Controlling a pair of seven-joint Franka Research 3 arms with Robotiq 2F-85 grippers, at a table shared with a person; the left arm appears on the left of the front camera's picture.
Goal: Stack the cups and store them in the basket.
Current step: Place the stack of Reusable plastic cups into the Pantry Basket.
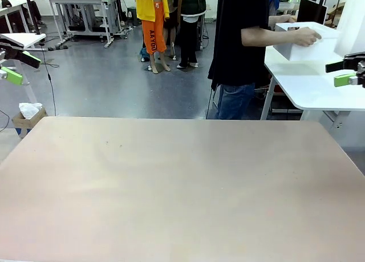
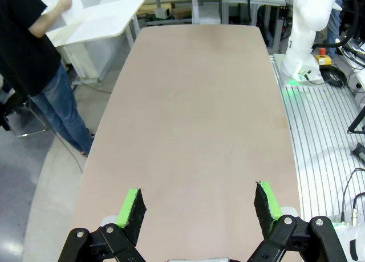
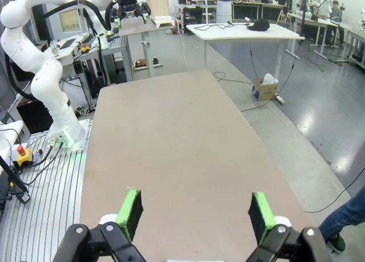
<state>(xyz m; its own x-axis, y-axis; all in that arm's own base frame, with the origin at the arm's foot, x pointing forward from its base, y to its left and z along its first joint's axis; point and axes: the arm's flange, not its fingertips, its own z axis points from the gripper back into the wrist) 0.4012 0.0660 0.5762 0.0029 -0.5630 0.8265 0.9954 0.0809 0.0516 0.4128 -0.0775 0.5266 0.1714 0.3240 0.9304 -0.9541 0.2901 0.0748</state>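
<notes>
The white basket (image 1: 299, 44) stands on a side table beyond the far right of my table, and a person in a black shirt (image 1: 239, 33) holds it with both hands. The cups are out of view. My left gripper (image 1: 21, 67) hangs open at the left edge, above and beyond the table's far left corner. In the left wrist view it (image 2: 198, 208) is spread wide over bare tabletop. At the right edge, my right gripper (image 1: 339, 73) is open too, and the right wrist view shows nothing between its fingers (image 3: 195, 213).
The beige table (image 1: 182, 182) fills the foreground. The white side table (image 1: 319, 91) stands at the far right. A cardboard box (image 1: 27, 115) sits on the floor at the far left. The right arm's base (image 2: 305, 39) and the left arm (image 3: 40, 68) flank the table.
</notes>
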